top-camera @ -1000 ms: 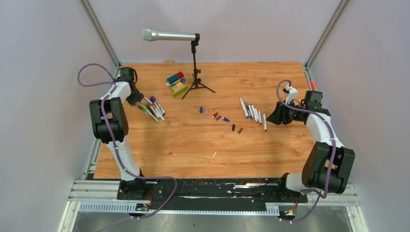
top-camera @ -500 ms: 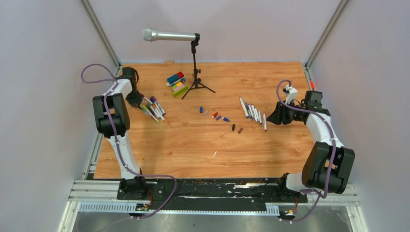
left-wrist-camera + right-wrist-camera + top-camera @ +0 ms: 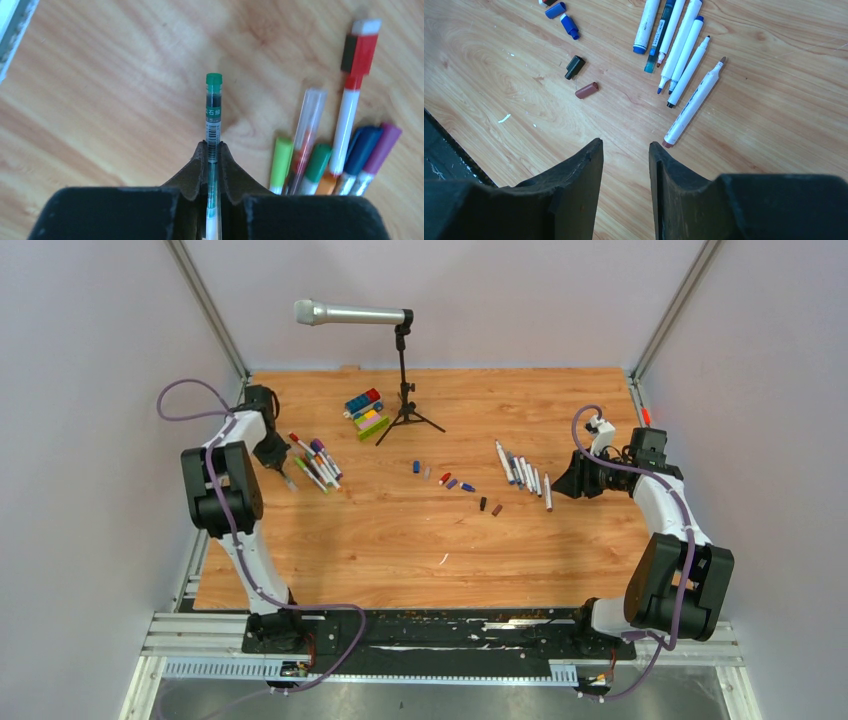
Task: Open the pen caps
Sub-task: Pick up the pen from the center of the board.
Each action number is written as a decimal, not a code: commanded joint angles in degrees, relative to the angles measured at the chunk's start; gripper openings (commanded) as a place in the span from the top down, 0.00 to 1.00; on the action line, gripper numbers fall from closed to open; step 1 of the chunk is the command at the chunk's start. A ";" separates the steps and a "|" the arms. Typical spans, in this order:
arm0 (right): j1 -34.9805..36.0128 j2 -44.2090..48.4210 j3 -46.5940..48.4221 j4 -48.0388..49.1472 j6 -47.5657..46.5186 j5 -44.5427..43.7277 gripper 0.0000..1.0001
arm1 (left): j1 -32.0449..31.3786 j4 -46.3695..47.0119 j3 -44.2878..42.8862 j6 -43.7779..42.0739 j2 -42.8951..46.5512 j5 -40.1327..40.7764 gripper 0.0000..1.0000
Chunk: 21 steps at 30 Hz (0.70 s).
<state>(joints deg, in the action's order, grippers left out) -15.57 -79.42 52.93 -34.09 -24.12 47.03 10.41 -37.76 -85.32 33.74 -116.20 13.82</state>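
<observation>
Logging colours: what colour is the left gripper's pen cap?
Green cap on that pen, clearest from the left wrist.

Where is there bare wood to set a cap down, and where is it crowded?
Widest bare patch: the near half of the table, between the arm bases and the loose caps; only a white scrap lies there. Also free: the far right corner behind the uncapped pens. Crowded: the capped pens at left, and the toy blocks beside the microphone stand.

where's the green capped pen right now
In the left wrist view, the green-capped pen is pinched in the left hand, its rear end sticking out, just left of the cluster of capped pens.
</observation>
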 commanded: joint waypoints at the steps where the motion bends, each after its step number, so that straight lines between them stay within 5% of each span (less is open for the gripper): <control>1: -0.50 1.16 2.25 -0.81 -1.79 2.26 0.60 | 0.74 3.79 5.28 -1.72 13.40 -4.82 0.98; 6: -0.58 2.83 1.73 -1.46 -3.44 6.41 0.60 | 0.73 16.68 21.06 -2.27 28.79 -23.50 1.00; 13: -0.60 6.51 0.09 -2.45 -7.91 15.58 0.60 | -1.07 47.62 45.05 6.68 45.13 -51.18 1.00; 21: -0.19 12.63 -5.52 -4.80 -19.24 32.49 0.60 | -22.87 69.52 55.69 12.93 56.13 -51.77 1.00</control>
<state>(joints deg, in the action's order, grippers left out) -15.94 -70.15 49.78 -37.15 -33.98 66.72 -4.01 13.65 -31.70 42.72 -64.97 -34.79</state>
